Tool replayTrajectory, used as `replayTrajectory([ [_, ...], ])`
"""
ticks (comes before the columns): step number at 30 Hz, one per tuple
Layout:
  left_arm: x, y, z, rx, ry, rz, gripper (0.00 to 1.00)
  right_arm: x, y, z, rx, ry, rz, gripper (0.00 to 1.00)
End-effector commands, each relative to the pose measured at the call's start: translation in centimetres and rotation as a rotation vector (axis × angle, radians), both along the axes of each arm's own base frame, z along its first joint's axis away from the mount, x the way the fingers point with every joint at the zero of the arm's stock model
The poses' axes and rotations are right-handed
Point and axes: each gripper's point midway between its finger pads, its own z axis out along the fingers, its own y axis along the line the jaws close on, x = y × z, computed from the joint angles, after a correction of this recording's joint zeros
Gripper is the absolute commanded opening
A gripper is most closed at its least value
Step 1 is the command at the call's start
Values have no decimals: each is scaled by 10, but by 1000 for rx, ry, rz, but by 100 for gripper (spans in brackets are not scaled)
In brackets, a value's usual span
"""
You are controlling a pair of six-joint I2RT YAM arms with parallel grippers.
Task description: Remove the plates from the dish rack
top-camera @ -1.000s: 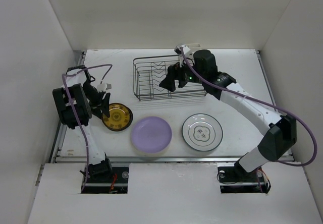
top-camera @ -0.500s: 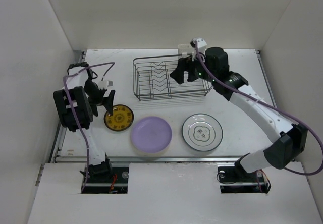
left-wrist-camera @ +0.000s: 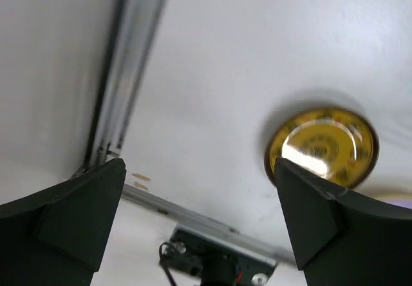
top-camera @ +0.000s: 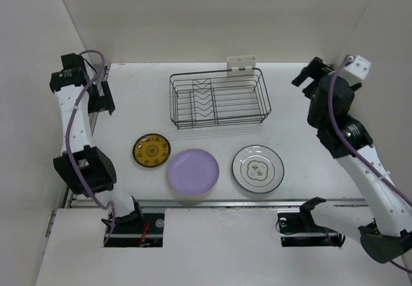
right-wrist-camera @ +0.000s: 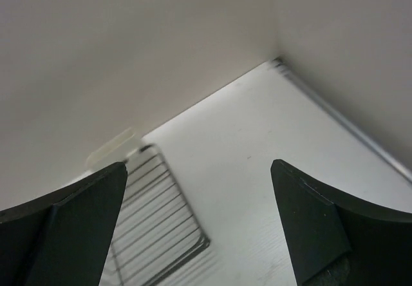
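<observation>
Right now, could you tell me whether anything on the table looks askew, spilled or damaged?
Nothing stands out: the rack stands upright, and the yellow plate, purple plate and white plate lie flat in a row in front of it.

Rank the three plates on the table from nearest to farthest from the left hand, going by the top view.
From the left hand:
1. Brown-and-yellow plate, leftmost.
2. Lavender plate, middle.
3. White patterned plate, rightmost.

No lettering, label, brand or number can be read anywhere; the small brown-and-yellow plate (top-camera: 151, 151) and the white grey-patterned plate (top-camera: 257, 168) show ornament only, no words.
</observation>
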Motion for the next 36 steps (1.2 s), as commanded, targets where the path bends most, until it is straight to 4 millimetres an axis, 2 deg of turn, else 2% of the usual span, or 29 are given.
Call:
replayTrajectory([
  [1, -5, 36, 72, 210, -259, 307, 100, -41, -71, 6, -16, -45, -401, 99],
  [3, -15, 45, 102, 270, -370, 407, 100, -51, -82, 1, -38, -35, -472, 99],
  [6, -27, 55, 123, 343, -447, 459, 100, -55, -87, -3, -51, -26, -515, 99],
  [11, -35, 56, 119, 366, -412, 436, 100, -61, -94, -1, -25, -47, -570, 99],
  [20, -41, 49, 115, 350, -418, 403, 100, -54, -88, -3, -21, -32, -550, 99],
  [25, -36, 42, 110, 312, -414, 364, 100, -51, -84, -6, -7, -31, -518, 99],
  [34, -35, 37, 115, 292, -434, 340, 100, -51, -83, -3, 9, -44, -510, 99],
  [36, -36, 35, 110, 282, -418, 333, 100, -51, -83, -3, 9, -44, -510, 99],
])
